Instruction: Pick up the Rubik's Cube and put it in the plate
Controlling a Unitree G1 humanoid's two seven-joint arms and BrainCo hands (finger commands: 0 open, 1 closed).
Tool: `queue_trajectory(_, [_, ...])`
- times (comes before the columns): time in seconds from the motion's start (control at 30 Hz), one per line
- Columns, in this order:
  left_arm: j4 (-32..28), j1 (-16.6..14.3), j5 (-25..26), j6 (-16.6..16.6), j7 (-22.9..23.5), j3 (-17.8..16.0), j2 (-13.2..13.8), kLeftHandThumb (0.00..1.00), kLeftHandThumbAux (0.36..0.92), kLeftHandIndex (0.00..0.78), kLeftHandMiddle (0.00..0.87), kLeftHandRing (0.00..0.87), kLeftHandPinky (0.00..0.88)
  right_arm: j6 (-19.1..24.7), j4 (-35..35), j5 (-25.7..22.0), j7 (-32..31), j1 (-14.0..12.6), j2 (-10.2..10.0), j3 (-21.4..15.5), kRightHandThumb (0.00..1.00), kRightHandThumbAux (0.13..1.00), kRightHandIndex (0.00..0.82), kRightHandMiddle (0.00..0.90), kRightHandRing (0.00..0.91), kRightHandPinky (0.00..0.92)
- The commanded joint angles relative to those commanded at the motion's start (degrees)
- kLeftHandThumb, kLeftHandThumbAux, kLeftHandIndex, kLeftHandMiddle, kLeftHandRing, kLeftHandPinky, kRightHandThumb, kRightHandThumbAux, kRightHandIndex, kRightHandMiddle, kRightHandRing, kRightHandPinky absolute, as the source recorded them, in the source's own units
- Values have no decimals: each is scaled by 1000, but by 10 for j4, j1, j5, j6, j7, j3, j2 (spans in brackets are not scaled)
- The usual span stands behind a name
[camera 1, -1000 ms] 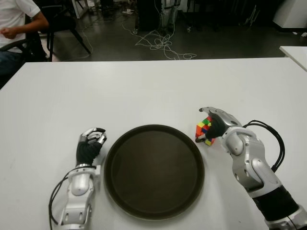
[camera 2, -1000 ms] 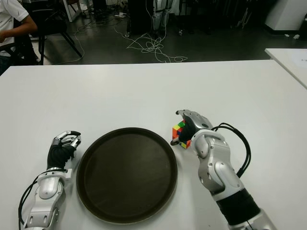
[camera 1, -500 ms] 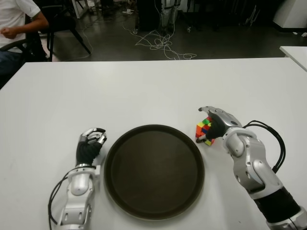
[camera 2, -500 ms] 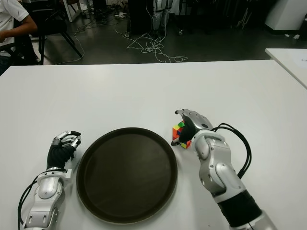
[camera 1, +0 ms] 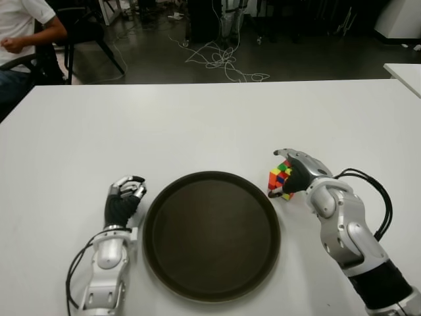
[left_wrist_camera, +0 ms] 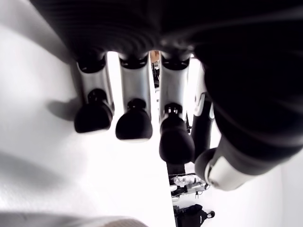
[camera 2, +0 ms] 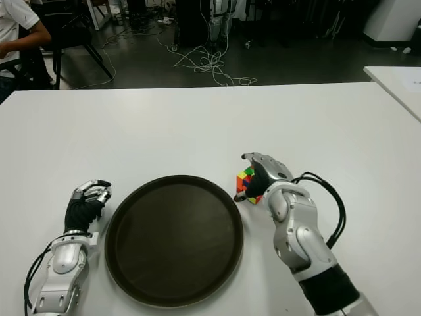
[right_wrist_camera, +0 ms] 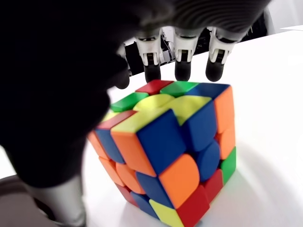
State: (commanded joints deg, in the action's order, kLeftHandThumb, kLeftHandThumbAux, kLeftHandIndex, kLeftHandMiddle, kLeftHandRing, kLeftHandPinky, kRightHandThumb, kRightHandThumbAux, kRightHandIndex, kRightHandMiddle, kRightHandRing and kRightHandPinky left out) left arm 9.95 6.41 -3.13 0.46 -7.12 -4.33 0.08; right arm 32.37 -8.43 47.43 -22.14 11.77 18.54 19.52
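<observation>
The Rubik's Cube point(camera 1: 279, 178) stands on the white table point(camera 1: 197, 125), just off the right rim of the round dark plate point(camera 1: 212, 234). My right hand point(camera 1: 284, 174) wraps it from the right. In the right wrist view the fingertips point(right_wrist_camera: 182, 71) reach over the far top edge of the cube point(right_wrist_camera: 165, 151) and the thumb presses its near side. The cube's base still touches the table. The plate holds nothing. My left hand point(camera 1: 125, 194) shows beside the plate's left rim, fingers curled with nothing in them.
A seated person point(camera 1: 20, 33) is at the far left beyond the table. Loose cables point(camera 1: 220, 59) lie on the floor behind. The corner of a second white table point(camera 1: 404, 71) shows at the far right.
My right hand has stayed as it was around the cube and its forearm has not shifted. The cube and the left hand stay where they were.
</observation>
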Motion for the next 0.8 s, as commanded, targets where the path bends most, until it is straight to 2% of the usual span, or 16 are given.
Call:
queue_trajectory(0.53, [16, -5, -2, -17, -7, -3, 0, 713, 705, 444, 811, 824, 797, 8, -2, 14, 2, 0, 3, 6, 0, 766, 23, 56, 40, 0])
queue_trajectory(0.8, [19, -7, 3, -21, -1, -4, 1, 712, 704, 444, 812, 825, 802, -25, 11, 6, 29, -1, 12, 3, 0, 794, 29, 54, 34, 4])
